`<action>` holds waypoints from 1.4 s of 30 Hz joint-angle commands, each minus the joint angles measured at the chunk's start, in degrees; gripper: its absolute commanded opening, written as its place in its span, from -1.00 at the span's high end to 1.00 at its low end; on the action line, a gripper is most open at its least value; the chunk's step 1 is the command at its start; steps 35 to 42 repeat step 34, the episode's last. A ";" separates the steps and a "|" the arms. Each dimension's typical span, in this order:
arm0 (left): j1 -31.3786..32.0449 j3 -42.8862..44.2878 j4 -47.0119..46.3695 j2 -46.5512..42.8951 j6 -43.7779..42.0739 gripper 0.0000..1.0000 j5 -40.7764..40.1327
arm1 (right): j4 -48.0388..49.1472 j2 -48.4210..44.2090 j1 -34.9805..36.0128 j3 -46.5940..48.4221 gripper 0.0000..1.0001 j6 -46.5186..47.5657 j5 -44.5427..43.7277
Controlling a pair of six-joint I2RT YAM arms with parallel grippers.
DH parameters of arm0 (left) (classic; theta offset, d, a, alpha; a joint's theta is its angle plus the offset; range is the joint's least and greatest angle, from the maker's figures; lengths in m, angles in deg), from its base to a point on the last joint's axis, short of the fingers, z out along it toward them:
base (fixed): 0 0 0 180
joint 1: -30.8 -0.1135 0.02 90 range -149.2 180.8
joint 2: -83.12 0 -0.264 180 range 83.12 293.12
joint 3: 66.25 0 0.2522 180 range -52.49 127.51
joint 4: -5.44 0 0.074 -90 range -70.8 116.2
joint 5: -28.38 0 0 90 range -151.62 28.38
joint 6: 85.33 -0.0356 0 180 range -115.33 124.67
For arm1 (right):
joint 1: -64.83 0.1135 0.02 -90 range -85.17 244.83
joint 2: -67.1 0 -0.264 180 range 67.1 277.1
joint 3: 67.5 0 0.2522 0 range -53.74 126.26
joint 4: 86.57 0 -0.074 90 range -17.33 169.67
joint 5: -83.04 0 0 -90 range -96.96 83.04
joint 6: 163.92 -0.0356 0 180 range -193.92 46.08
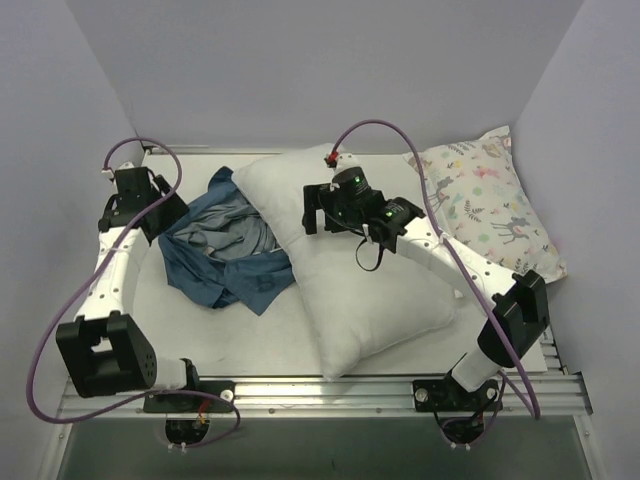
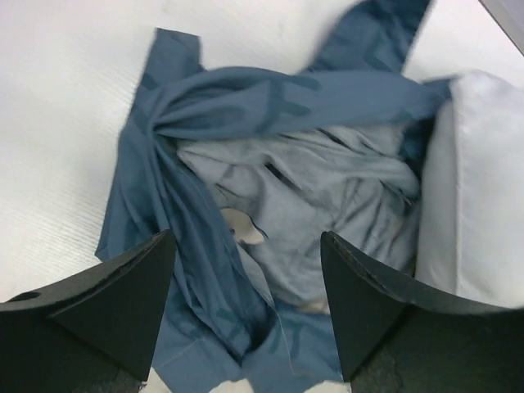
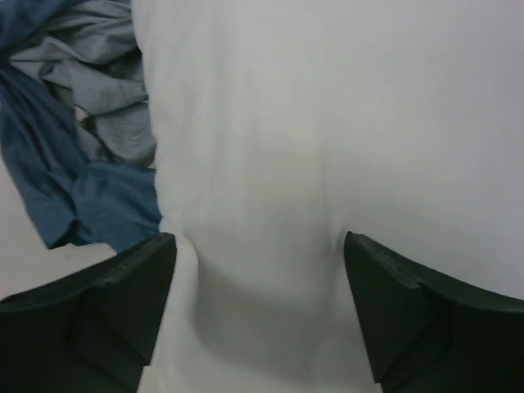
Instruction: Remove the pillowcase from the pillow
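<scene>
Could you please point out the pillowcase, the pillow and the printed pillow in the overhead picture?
pillowcase (image 1: 225, 248), top view, crumpled middle of the heap.
pillow (image 1: 370, 300), top view, bare lower half.
printed pillow (image 1: 490, 200), top view, centre of its face.

Cut off at the top, right and bottom of the right wrist view: the pillow (image 3: 327, 123), spreading between and beyond the spread fingers of the right gripper (image 3: 260, 241). Impossible to judge there: any contact between fingertips and white surface. Cropped at the top and bottom of the left wrist view: the pillowcase (image 2: 246, 98), running on past the wide-apart fingers of the left gripper (image 2: 247, 246). Lost in folds ahead of that gripper: most printed letters, unreadable. Too small to identify: pale scraps (image 2: 246, 229) between its fingers. From above, both sets of fingertips concealed under their own wrists. Right of the right gripper, near edge of the printed pillow (image 1: 490, 200) masked by the right arm (image 1: 440, 250).
</scene>
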 commanded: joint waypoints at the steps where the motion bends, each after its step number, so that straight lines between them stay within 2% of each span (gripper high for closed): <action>1: 2.27 -1.86 -2.92 -6.77 -7.76 -0.60 11.48 | 4.40 -4.46 -0.14 3.05 -0.93 -1.93 3.61; 2: 3.23 -2.39 -2.74 -8.01 -8.81 -0.61 12.27 | 2.75 -5.77 -0.14 3.14 -1.00 -2.10 3.97; 4: 7.18 -3.97 -2.83 -12.13 -9.35 -0.63 14.29 | 1.24 -7.62 0.03 2.53 -1.00 -2.19 4.67; 6: 13.23 -4.94 -3.00 -14.95 -9.70 -0.67 14.39 | 0.27 -11.57 0.03 -0.19 -1.00 -2.72 4.50; 10: 20.79 -9.15 -5.81 -20.93 -9.53 -0.69 16.40 | -0.35 -20.88 -0.05 -7.91 -1.00 -3.42 1.18; 14: 23.63 -11.53 -8.10 -24.36 -10.75 -0.70 18.33 | -1.49 -33.34 -0.14 -15.74 -1.00 -4.56 -6.11; 20: 26.87 -15.40 -11.79 -30.43 -14.18 -0.72 21.24 | -5.62 -45.05 -0.32 -25.85 -1.00 -5.27 -12.81; 27: 28.90 -18.83 -12.14 -34.47 -15.77 -0.72 20.71 | -7.20 -47.89 -1.02 -30.78 -1.00 -6.24 -13.25; 42: 29.26 -19.36 -12.14 -35.53 -15.77 -0.72 20.63 | -7.12 -46.83 -1.02 -30.78 -1.00 -6.50 -13.60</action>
